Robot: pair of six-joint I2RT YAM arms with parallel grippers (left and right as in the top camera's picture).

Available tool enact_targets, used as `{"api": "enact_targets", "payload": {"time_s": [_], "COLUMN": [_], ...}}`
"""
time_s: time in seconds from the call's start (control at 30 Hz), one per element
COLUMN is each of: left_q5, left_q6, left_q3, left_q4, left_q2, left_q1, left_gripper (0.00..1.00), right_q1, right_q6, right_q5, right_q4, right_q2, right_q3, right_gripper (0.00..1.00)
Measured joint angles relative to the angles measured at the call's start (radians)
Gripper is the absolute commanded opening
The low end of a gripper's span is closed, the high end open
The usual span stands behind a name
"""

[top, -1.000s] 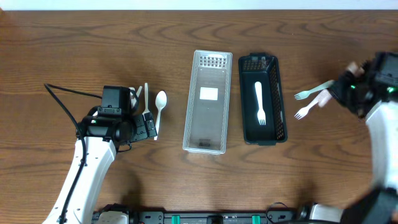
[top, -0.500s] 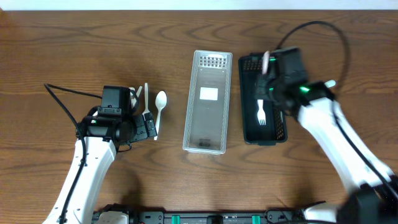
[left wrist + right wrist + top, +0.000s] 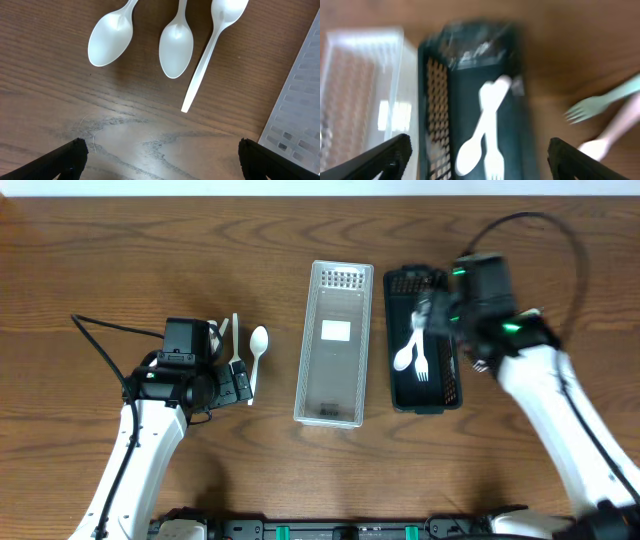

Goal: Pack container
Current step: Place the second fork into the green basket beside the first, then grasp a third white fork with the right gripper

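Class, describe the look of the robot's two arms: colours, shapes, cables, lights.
The left arm and right arm are smooth white tubes ending in boxy black wrists. Thin black cables trail from each; the right wrist shows a green light. Fingertips are black wedges.

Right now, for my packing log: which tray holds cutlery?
The dark tray, right of the clear tray: a fork and a spoon lie inside it; the clear one holds none.
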Motion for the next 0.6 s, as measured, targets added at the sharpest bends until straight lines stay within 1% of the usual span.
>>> {"api": "enact_targets", "payload": {"time_s": [0.13, 0.23, 0.3, 0.33, 0.43, 0.6], "left_q5": [0.0, 0.0, 0.0, 0.0, 0.0, 0.0], "left_q6": [0.0, 0.0, 0.0, 0.0, 0.0, 0.0], "left_q3": [0.0, 0.0, 0.0, 0.0, 0.0, 0.0], "left_q4": [0.0, 0.0, 0.0, 0.0, 0.0, 0.0], "left_q2": [0.0, 0.0, 0.0, 0.0, 0.0, 0.0], "left_q1": [0.0, 0.0, 0.0, 0.0, 0.0, 0.0], "left_gripper": [0.98, 0.98, 0.98, 0.98, 0.98, 0.98], "right_q1": [-0.147, -0.249, -0.304, -0.328, -0.38, -0.388], "right_q6": [0.02, 0.04, 0.06, 0.072, 0.109, 0.151], "right_q5": [0.009, 0.016, 0.024, 0.027, 0.028, 0.027], "right_q4": [-0.021, -0.056, -0.066, -0.068, -0.072, -0.06], "right_q2": [-0.03, 0.003, 0.047, 0.073, 0.171, 0.315], "right_q3": [0.013, 0.013, 0.013, 0.013, 0.013, 0.013], "right_gripper": [0.78, 0.75, 0.71, 0.71, 0.7, 0.71]}}
